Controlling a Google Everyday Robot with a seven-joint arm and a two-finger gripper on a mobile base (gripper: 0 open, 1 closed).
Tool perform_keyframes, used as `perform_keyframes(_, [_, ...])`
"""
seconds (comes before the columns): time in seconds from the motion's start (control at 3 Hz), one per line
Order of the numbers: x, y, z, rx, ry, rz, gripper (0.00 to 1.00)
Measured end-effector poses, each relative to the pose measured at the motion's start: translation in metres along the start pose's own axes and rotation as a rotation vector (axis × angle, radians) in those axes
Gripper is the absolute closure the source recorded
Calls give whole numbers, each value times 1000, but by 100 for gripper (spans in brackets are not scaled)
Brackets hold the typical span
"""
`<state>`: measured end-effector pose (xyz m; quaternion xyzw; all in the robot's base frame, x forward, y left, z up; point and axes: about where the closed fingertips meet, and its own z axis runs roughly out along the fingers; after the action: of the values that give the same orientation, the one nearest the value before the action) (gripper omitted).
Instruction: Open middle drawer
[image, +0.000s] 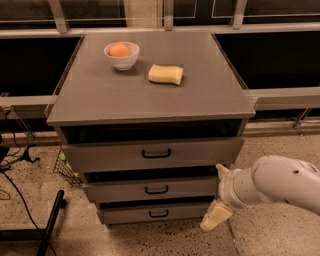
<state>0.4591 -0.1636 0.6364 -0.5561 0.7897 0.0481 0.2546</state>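
The bent white arm (280, 182) holds its claw (214, 196) spread wide, with the middle drawer (125, 190) just left of it.

No writing, label, brand or number is legible anywhere on the grey cabinet (150, 100) or on the things atop it. The gripper (213, 196) hangs at the right end of the middle drawer (115, 191), fingers spread apart, low beside the cabinet.

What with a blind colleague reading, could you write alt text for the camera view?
The open end effector hangs beside the right end of the middle drawer, away from its handle. A bowl and sponge rest on the cabinet.
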Motion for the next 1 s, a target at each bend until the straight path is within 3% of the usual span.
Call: perform_keyframes(1.0, [4,-2,109,-26,-92,22,0])
